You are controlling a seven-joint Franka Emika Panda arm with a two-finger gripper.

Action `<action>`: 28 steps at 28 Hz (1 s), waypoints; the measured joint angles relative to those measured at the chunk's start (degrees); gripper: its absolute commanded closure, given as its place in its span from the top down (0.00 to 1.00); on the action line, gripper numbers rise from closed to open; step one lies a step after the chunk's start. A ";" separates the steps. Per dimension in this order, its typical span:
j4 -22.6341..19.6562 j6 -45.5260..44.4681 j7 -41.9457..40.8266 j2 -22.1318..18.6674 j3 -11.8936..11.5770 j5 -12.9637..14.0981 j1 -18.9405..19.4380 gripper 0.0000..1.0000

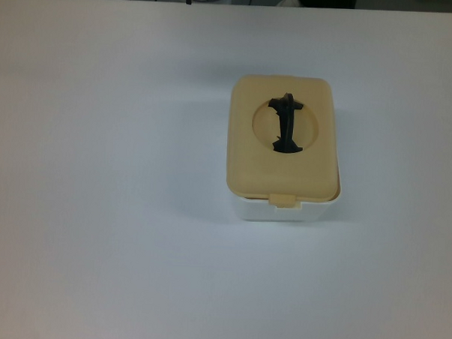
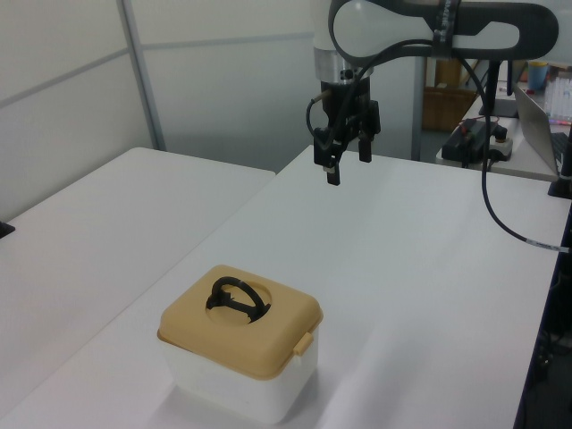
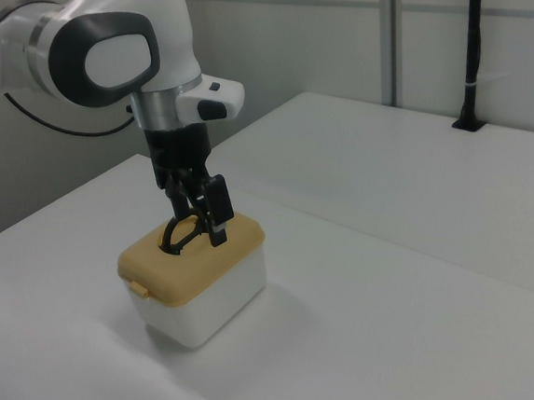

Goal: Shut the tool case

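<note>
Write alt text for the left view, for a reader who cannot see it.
A white tool case with its tan lid seated on top sits on a white table near the left view's bottom edge, a black handle standing up in the lid's round recess. The robot arm's gripper hangs empty above the table's far end, well apart from the case, fingers open.

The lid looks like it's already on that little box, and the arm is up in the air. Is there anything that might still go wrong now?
Possibly. The tan lid rests on the white tub, but the front latch tab may not be snapped, so the case could open if lifted. The black handle stands up from its recess; a low pass by the gripper might snag it. The tub sits loose on the table and could slide if pushed.
</note>
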 measured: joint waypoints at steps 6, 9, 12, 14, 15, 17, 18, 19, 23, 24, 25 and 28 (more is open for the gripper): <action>0.00 0.06 0.00 0.00 0.00 0.00 -0.42 1.00; -0.02 0.08 -0.03 0.05 0.00 0.00 -0.71 1.00; -0.04 0.09 -0.03 0.15 0.00 0.01 -0.74 1.00; -0.11 0.10 -0.04 0.25 0.00 0.01 -0.74 1.00; -0.14 0.11 -0.04 0.28 0.00 0.02 -0.74 1.00; -0.15 0.18 -0.04 0.35 0.00 0.01 -0.77 1.00; -0.15 0.21 -0.04 0.37 0.00 0.01 -0.79 1.00; -0.15 0.21 -0.04 0.38 0.00 0.01 -0.81 1.00; -0.15 0.22 -0.04 0.41 0.00 0.02 -0.87 1.00; -0.15 0.22 -0.04 0.42 0.00 0.02 -0.89 1.00; -0.15 0.22 -0.04 0.42 0.00 0.02 -0.90 1.00; -0.15 0.25 -0.04 0.42 0.00 0.02 -0.93 1.00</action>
